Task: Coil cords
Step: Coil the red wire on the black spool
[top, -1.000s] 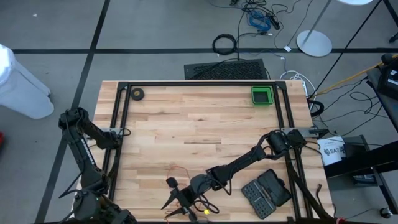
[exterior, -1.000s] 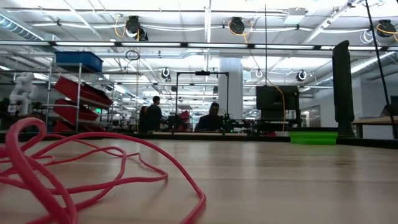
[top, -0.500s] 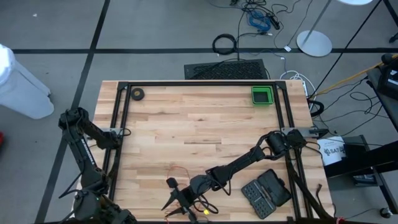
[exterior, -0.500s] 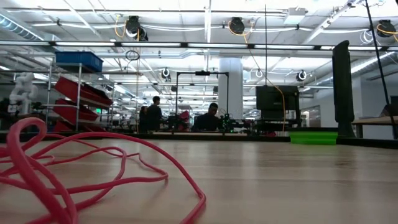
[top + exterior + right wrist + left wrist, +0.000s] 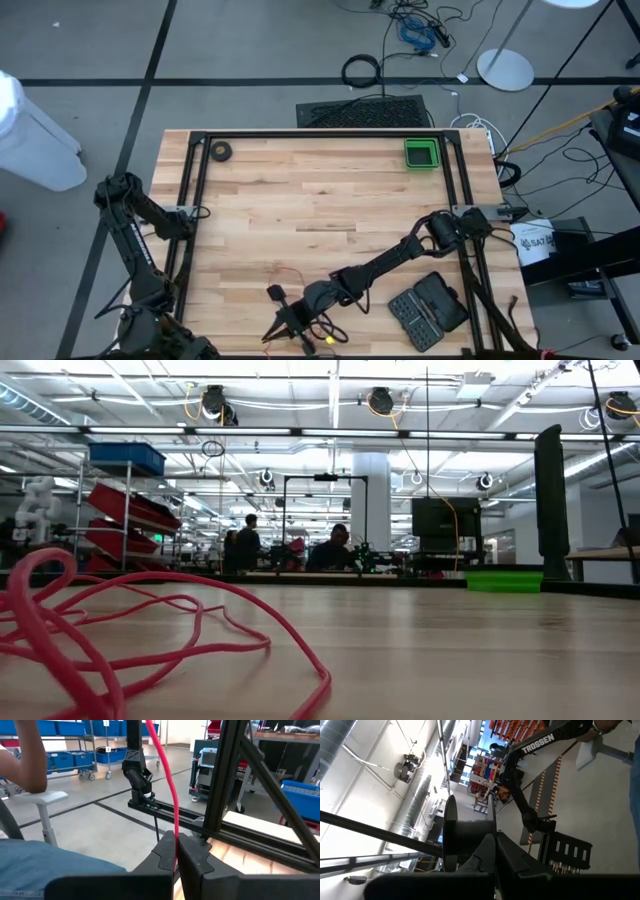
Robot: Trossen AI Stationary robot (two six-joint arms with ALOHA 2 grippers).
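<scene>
Table (image 5: 330, 200): fills the centre of the high view. Right gripper (image 5: 283, 325): bottom centre, fingers clamped on the red cords (image 5: 167, 780). Cords lie loose at lower left of the low view (image 5: 120, 640). Left gripper (image 5: 492, 852): off-table, lower left, fingers together, holding a black spool.

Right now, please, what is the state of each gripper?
Left gripper: jaws closed, holding a black spool, parked off the table's front edge, toward the left.
Right gripper: jaws closed on the red cord near the table's front edge.
</scene>
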